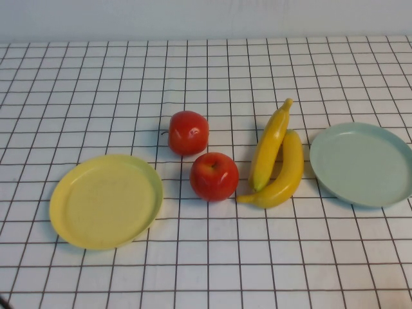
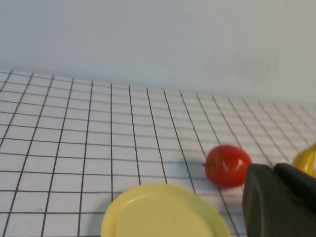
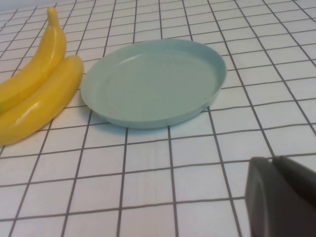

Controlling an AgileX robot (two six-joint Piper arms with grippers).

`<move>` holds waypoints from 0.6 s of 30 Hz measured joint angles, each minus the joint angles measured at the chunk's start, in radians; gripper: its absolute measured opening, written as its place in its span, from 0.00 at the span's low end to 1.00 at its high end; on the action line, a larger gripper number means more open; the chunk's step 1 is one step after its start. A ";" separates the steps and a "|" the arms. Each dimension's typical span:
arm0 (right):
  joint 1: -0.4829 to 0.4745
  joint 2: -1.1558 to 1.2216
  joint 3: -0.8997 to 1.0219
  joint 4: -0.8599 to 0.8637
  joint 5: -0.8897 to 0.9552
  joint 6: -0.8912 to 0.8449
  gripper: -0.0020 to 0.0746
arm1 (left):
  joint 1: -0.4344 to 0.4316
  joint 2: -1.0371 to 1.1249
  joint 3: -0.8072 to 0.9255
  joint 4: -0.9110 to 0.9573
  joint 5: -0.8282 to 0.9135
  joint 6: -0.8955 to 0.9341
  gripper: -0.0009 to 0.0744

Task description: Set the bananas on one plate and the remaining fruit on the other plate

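White checked cloth lies under everything. Nearest my shut, empty left claw (image 2: 279,197) is the yellow plate (image 2: 163,212), an apple (image 2: 227,165) beyond. My right claw (image 3: 281,197), also shut and empty, faces the blue-green plate (image 3: 153,81), bananas (image 3: 37,94) beside. Glossy round apples may roll or slip when pinched; touching bananas may drag together.

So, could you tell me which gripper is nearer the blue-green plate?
Right. The right gripper sits shut just short of the blue-green plate; the left gripper, also shut, is over by the yellow plate.

No readable text, labels or numbers, as far as visible.
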 joint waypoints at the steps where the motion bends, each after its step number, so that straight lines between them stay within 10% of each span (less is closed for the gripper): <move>1: 0.000 0.000 0.000 0.000 0.000 0.000 0.01 | 0.000 0.053 -0.041 -0.026 0.041 0.081 0.01; 12: 0.000 0.000 0.000 0.000 0.000 0.000 0.01 | 0.000 0.598 -0.221 -0.455 0.213 0.789 0.04; 18: 0.000 0.000 0.000 0.000 0.000 0.000 0.01 | -0.107 0.876 -0.306 -0.498 0.236 0.966 0.50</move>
